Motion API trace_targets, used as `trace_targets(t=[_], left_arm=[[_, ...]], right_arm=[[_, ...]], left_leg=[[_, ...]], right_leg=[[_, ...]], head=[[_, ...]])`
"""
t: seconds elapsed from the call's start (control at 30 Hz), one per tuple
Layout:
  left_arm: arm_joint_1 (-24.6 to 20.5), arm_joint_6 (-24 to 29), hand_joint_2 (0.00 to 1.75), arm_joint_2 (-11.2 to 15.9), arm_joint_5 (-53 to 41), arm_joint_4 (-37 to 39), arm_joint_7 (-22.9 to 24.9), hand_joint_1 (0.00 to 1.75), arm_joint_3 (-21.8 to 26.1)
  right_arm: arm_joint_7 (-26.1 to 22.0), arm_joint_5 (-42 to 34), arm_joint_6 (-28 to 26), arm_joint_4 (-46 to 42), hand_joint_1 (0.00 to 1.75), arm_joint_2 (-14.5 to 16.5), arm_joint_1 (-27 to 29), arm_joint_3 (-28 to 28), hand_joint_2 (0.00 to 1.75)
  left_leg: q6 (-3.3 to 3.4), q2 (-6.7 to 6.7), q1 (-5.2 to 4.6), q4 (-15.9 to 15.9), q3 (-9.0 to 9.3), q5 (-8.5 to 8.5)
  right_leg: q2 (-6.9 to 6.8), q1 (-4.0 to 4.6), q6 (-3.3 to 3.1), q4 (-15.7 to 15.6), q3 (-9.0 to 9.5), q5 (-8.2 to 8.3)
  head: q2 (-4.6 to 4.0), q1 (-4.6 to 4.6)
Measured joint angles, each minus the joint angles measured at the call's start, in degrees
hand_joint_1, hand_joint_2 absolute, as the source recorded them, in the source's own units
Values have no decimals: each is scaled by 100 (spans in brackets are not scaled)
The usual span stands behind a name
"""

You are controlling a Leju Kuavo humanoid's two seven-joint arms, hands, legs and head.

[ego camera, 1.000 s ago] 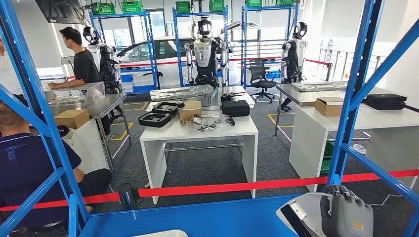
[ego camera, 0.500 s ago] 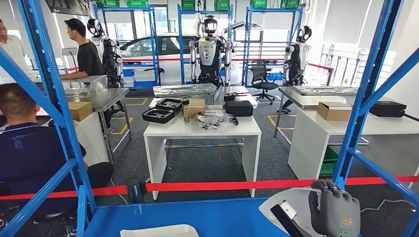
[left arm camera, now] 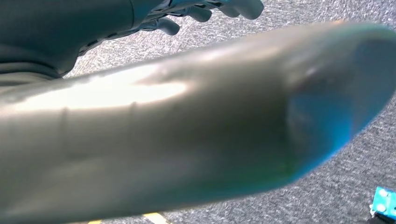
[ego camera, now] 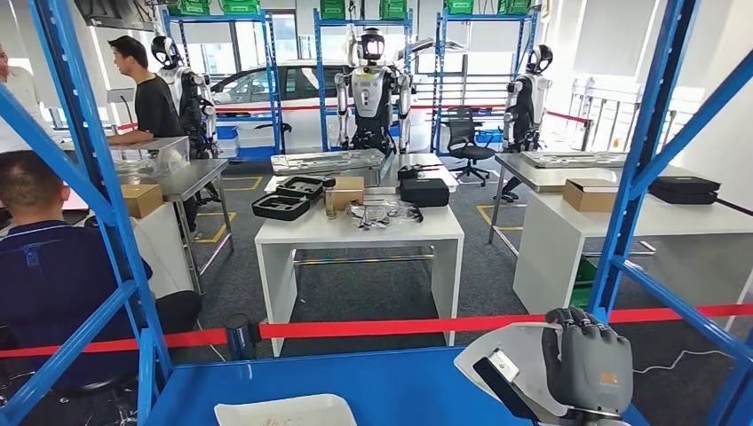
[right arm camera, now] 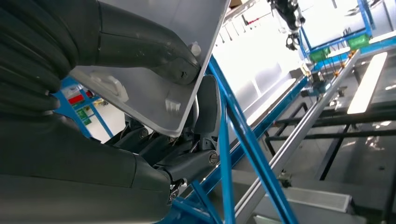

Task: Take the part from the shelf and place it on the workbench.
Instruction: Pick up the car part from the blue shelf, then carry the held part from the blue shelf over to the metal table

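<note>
At the lower right of the head view the right hand [ego camera: 587,361] grips a flat light-grey moulded plastic part [ego camera: 506,371], thumb on one face and fingers on the other (the right wrist view confirms the clamp), holding it above the blue metal shelf deck [ego camera: 382,390]. The left hand [left arm camera: 205,9] shows at the upper edge of the left wrist view, fingers partly curled; whether they hold anything cannot be told. Assessment: the part is lifted, so carrying is in hand; next it must clear the blue uprights and reach a workbench.

The right hand [ego camera: 586,359] and the part [ego camera: 506,364] gripped in it have been raised and shifted leftward; the camera has been tilted slightly downward.
</note>
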Motion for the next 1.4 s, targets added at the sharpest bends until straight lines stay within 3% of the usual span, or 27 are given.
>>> trace_targets(t=[0.07,0.13,0.2,0.23,0.27,0.33,0.4,0.53,0.6,0.67,0.73,0.77,0.8,0.87,0.93,1.03,1.07,1.13,1.2,1.23,1.27,1.3,1.37,1.4], left_arm=[[2,1,0,2,-13,0,2,0,0],[6,-1,0,21,-31,1,4,0,0],[10,-2,0,46,-43,2,5,0,-1],[11,-2,0,52,-43,2,6,0,-1],[12,-5,0,56,-43,2,6,0,-1],[7,-15,0,62,-44,2,5,0,-1],[0,-37,0,63,-44,1,-3,0,-1],[-3,-91,0,66,-37,0,-80,0,-1],[-9,-110,0,70,-40,-3,-104,0,-1],[-10,-115,0,79,-44,-6,-104,0,-1],[-10,-115,0,83,-45,-6,-102,0,-1],[-10,-115,0,83,-45,-5,-101,0,-1],[-11,-115,0,82,-45,-4,-99,0,-1],[-14,-116,0,77,-45,-5,-99,0,-1],[-16,-119,0,74,-46,-5,-99,0,-1],[-16,-120,0,81,-47,-4,-97,0,-1],[-16,-120,0,82,-47,-2,-93,0,-1],[-16,-120,0,85,-46,2,-80,0,-1],[-11,-120,0,93,-44,2,-73,0,-1],[-9,-121,0,97,-43,2,-72,0,-1],[-8,-121,0,98,-43,2,-69,0,-1],[-8,-122,0,97,-43,2,-59,0,-1],[-14,-122,0,92,-44,3,-28,0,-1],[-15,-117,0,88,-46,3,-9,0,-1]], right_arm=[[21,1,13,8,140,0,-97,19,175],[40,17,45,12,140,2,-241,55,175],[54,38,73,11,140,4,-358,103,175],[57,43,76,11,140,4,-374,119,175],[59,48,79,11,140,4,-385,132,175],[73,55,82,6,140,4,-392,143,175],[92,62,83,-27,140,1,-393,146,175],[113,84,83,-126,140,-38,-354,174,175],[126,99,84,-189,140,-107,-316,175,175],[131,115,86,-248,140,-164,-280,175,175],[135,119,91,-274,140,-197,-231,175,175],[135,119,94,-287,140,-209,-210,175,175],[136,119,96,-304,140,-217,-196,175,175],[137,119,96,-353,140,-230,-195,175,175],[138,119,95,-394,140,-238,-204,175,175],[138,119,98,-414,140,-249,-204,175,175],[138,119,101,-423,140,-249,-205,175,175],[139,122,130,-463,140,-252,-208,175,175],[145,126,199,-525,140,-273,-194,175,175],[148,127,238,-565,140,-297,-181,175,175],[152,126,268,-608,140,-327,-170,175,175],[156,122,288,-653,140,-361,-163,175,175],[141,49,309,-747,140,-418,-158,175,175],[116,-28,316,-787,140,-443,-160,175,175]], left_leg=[[-45,1,14,-20,-6,33],[-165,-8,41,448,-212,-308],[-274,-19,73,1188,-482,-765],[-286,-18,84,1312,-483,-803],[-291,-18,93,1225,-377,-741],[-284,-22,107,566,67,-506],[-225,-42,90,6,409,-377],[-28,-48,69,-119,418,-267],[70,-35,77,-147,357,-189],[124,-23,58,-143,269,-127],[146,-14,25,-124,174,-69],[150,-13,7,-110,130,-43],[149,-13,-9,-96,93,-22],[130,-11,-34,-74,47,19],[77,-5,-40,-70,25,65],[-22,-2,-41,-78,-6,112],[-55,-10,-41,-14,-46,44],[-128,-28,-15,453,-244,-323],[-194,-28,32,1191,-500,-752],[-221,-27,54,1418,-547,-850],[-242,-27,73,1429,-483,-840],[-259,-25,91,1201,-298,-737],[-278,-31,114,389,237,-504],[-255,-41,112,77,417,-435]], right_leg=[[8,8,-40,11,-23,28],[-7,-24,-130,-42,-86,144],[-26,-63,-192,-91,-185,274],[-26,-67,-181,-84,-227,301],[-25,-74,-164,-77,-263,327],[-24,-88,-114,-63,-309,371],[-24,-80,-45,-52,-339,409],[-20,-81,111,-54,-384,457],[-17,-89,155,277,-531,183],[-14,-78,177,1024,-820,-272],[-14,-62,166,1546,-970,-494],[-14,-51,141,1487,-877,-453],[-14,-34,103,1190,-662,-328],[-25,22,-5,344,-128,-89],[-38,75,-85,-84,103,9],[-38,65,-158,-142,70,118],[-42,41,-187,-170,55,167],[-55,-2,-224,-207,-15,262],[-56,-16,-226,-202,-127,338],[-56,-24,-212,-196,-182,375],[-55,-35,-191,-188,-235,410],[-55,-51,-163,-172,-284,441],[-57,-75,-99,-119,-368,487],[-57,-77,-64,-92,-399,506]], head=[[0,-9],[0,-37],[0,-61],[0,-65],[0,-69],[0,-76],[0,-78],[0,-77],[0,-75],[0,-73],[0,-72],[0,-71],[0,-71],[0,-77],[0,-81],[0,-87],[0,-94],[0,-110],[0,-125],[0,-130],[0,-132],[0,-135],[0,-143],[0,-146]])
